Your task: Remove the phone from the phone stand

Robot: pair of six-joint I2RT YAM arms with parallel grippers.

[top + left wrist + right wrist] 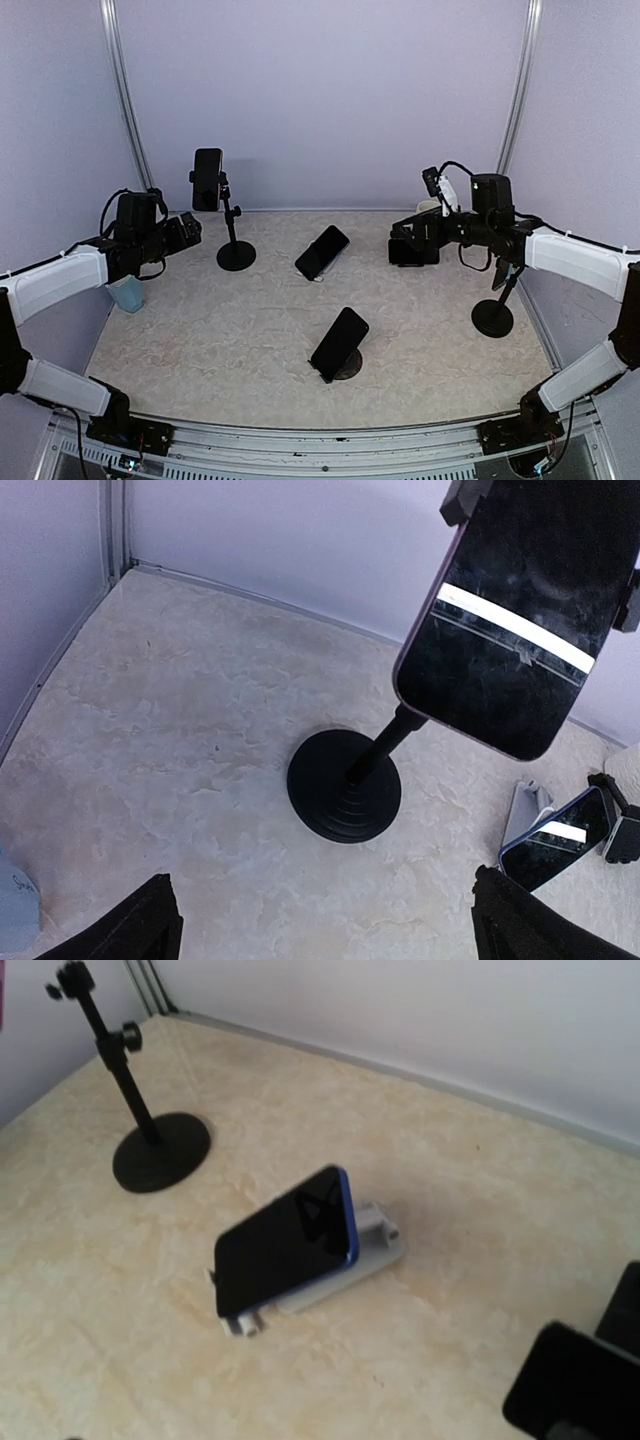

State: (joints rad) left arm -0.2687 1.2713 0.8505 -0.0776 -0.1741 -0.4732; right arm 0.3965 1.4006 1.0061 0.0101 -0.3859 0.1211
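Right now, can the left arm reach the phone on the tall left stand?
Probably yes. The left gripper is open and sits close beside the phone, a little lower, with nothing between them. The stand clamps the phone, so pulling it free may take some force.

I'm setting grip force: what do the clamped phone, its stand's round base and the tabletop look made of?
Black phone clamped up high: glossy glass face, mirroring a bright light strip. The stand's round black base: matte, stepped rings; painted metal or plastic, cannot tell which. Beige marbled tabletop: stone-look pattern, dull sheen, possibly laminate or printed mat.
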